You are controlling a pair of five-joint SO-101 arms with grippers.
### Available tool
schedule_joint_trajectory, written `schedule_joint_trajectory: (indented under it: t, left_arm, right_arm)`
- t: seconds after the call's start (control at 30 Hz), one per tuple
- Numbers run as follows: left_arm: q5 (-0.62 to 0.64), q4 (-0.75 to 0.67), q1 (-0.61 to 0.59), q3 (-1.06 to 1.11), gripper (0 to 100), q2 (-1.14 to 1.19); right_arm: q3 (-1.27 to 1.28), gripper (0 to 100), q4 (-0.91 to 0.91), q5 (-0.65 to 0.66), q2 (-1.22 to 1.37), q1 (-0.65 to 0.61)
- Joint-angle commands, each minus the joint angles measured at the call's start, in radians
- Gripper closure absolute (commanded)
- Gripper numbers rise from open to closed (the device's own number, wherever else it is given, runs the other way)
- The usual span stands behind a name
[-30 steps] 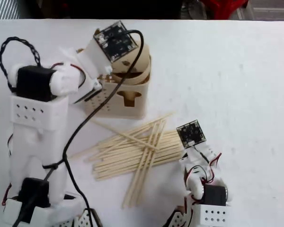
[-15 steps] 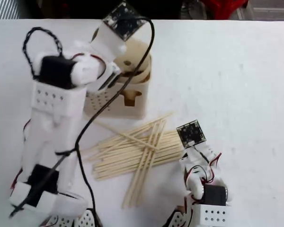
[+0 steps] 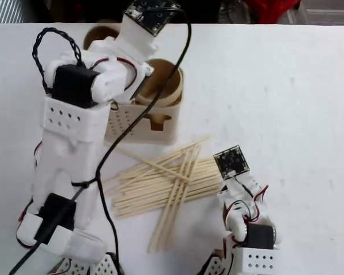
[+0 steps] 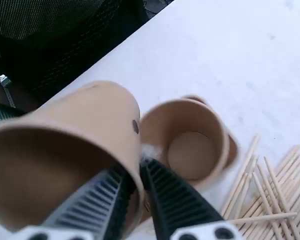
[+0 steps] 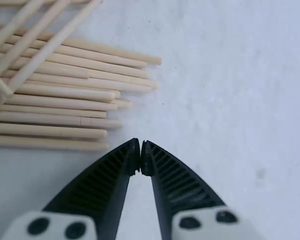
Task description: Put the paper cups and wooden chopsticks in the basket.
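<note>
Paper cup [image 4: 65, 150] is pinched by its wall in the left gripper [image 4: 137, 172], one finger inside the rim and one outside, the cup tipped on its side. Against the picture from a second ago, we see that the left arm has swung up and away from the basket [image 3: 146, 123]. The cup [image 3: 97, 34] now shows beyond the basket's far left corner, close to the far table edge. A second cup [image 4: 190, 145] sits upright inside the basket. The chopsticks [image 3: 160, 180] lie in the same loose heap just in front of the basket, and the right arm has not shifted.

We find the right gripper [image 5: 140, 157] with its fingertips pressed together on nothing, low over the white table [image 3: 286, 91], just beside the nearest chopstick ends.

Beyond the far edge the room is dark, with a dark mesh [image 4: 55, 30] behind the held cup and a red object [image 3: 269, 7] at the far right. A black cable [image 3: 109, 154] trails from the left wrist camera across the basket's front. To the right of the basket and the heap, bare tabletop runs to the far and right edges.
</note>
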Motion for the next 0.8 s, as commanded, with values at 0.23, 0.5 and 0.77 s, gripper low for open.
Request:
schedule_joint_trajectory:
  t: [0.23, 0.5, 0.77]
  left_arm:
    - [0.006, 0.071, 0.088, -0.081, 97, -0.005]
    - [0.006, 0.124, 0.125, -0.092, 97, -0.015]
    - [0.006, 0.153, 0.203, -0.081, 97, -0.004]
  right_arm:
    - [0.008, 97.4, -0.019, 0.008, -0.004, -0.005]
    - [0.008, 97.4, -0.019, 0.008, -0.004, -0.005]
    - [0.008, 97.4, -0.019, 0.008, -0.004, -0.005]
